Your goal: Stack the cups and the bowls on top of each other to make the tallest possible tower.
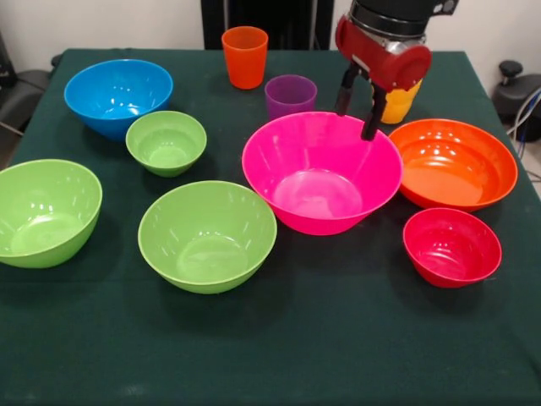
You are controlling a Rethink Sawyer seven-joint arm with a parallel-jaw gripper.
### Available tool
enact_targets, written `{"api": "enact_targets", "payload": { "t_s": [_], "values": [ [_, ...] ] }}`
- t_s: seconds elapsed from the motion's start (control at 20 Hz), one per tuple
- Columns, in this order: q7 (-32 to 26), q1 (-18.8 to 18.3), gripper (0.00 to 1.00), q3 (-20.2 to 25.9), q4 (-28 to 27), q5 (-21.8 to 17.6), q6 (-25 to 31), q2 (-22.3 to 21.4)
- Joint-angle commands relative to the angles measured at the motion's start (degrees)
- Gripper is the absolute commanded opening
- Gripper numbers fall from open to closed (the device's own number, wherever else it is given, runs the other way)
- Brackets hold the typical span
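All bowls and cups stand apart on the green table; no tower stands. My gripper (358, 112) hangs open and empty over the far right rim of the large pink bowl (321, 173). The yellow cup (403, 101) is partly hidden behind it. The purple cup (290, 96) and the orange cup (245, 57) stand at the far side. The orange bowl (453, 163) and small red bowl (451, 247) are at the right. The blue bowl (118, 96) and three lime green bowls (166, 142) (208, 235) (44, 211) are at the left.
The green cloth (321, 338) lies bare along the near side. The table's edge runs close to the left of the leftmost green bowl and to the right of the orange bowl. Dark equipment (514, 89) sits off the table at the right.
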Motion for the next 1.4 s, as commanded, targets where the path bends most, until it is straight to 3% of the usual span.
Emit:
{"api": "enact_targets", "payload": {
  "t_s": [0.05,0.8,1.4],
  "values": [
    [2.6,0.3,1.0,5.7,-10.3,-3.2,8.5,4.8],
    [2.0,-0.3,1.0,5.8,-23.4,-3.1,12.7,11.5],
    [5.0,0.9,1.0,3.6,-25.2,-2.6,13.8,12.9]
  ]
}}
